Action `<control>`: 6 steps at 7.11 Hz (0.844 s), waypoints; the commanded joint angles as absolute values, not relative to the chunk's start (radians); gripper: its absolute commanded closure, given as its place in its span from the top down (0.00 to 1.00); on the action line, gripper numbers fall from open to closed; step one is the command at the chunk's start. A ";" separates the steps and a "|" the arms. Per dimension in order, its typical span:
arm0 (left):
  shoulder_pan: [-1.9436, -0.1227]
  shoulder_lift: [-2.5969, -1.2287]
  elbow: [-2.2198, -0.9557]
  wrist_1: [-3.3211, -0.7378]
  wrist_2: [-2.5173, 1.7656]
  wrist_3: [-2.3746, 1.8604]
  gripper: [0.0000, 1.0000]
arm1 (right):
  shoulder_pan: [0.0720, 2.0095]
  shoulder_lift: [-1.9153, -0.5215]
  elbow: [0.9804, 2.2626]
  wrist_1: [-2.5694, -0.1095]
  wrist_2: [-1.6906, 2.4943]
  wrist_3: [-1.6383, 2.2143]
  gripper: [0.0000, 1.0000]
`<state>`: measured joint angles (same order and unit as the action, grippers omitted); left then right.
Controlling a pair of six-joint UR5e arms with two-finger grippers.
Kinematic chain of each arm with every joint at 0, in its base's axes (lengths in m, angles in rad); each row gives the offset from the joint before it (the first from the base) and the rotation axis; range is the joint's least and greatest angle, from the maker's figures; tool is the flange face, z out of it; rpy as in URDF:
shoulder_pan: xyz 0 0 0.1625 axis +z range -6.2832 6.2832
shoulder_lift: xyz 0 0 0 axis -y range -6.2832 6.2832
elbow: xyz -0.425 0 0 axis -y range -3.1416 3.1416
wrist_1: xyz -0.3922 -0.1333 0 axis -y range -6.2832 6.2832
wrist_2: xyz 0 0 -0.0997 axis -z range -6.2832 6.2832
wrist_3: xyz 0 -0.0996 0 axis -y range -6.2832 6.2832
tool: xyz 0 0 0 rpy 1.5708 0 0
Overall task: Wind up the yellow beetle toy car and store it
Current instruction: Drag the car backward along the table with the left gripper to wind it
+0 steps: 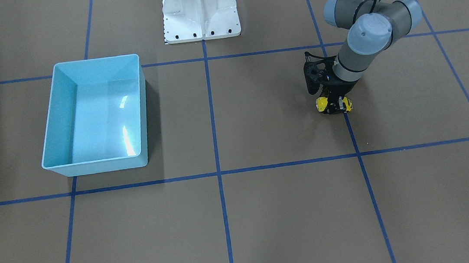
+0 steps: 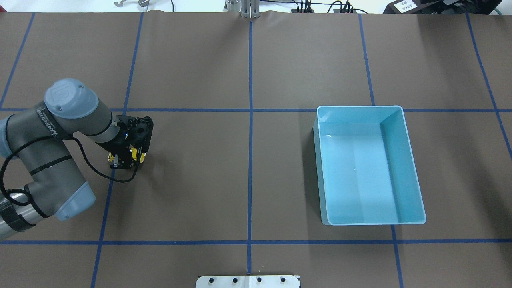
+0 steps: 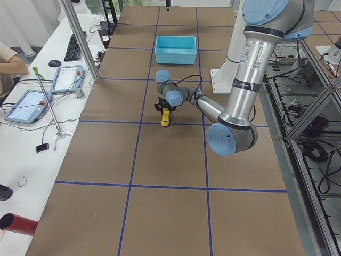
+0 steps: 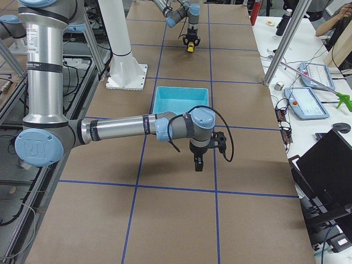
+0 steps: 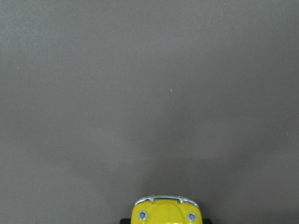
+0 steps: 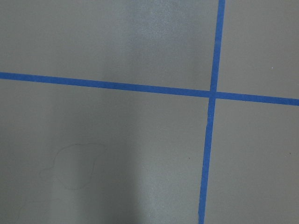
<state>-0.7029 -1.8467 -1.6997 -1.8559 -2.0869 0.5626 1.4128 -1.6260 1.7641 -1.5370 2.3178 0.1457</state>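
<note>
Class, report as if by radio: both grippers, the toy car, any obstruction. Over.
Left gripper shut on tiny yellow Beetle toy car. Right gripper: open, empty. Light blue plastic bin empty; no obstacle seen.

Brown table (image 2: 200, 180), blue tape grid (image 2: 250, 160), light blue bin (image 2: 360, 176)

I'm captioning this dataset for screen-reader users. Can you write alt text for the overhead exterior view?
The robot's left gripper, reaching in from the left edge, appears closed on a yellow beetle toy car on a brown table gridded with blue tape. A light blue bin sits far off on the right side.
</note>
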 commanded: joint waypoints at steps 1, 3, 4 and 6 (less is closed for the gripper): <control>-0.712 -1.819 -1.700 -1.893 -2.097 0.564 0.02 | 1.413 -1.625 1.764 -1.537 2.318 0.146 1.00; -0.721 -1.802 -1.700 -1.911 -2.108 0.580 0.02 | 1.408 -1.626 1.766 -1.537 2.318 0.146 1.00; -0.727 -1.796 -1.700 -1.913 -2.118 0.584 0.02 | 1.408 -1.626 1.766 -1.537 2.318 0.146 1.00; -0.732 -1.778 -1.700 -1.934 -2.123 0.597 0.02 | 1.408 -1.628 1.766 -1.537 2.318 0.146 1.00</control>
<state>-0.7293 -1.7883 -1.7002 -1.9187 -2.1200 0.5918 1.4085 -1.6270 1.7655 -1.5370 2.3179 0.1457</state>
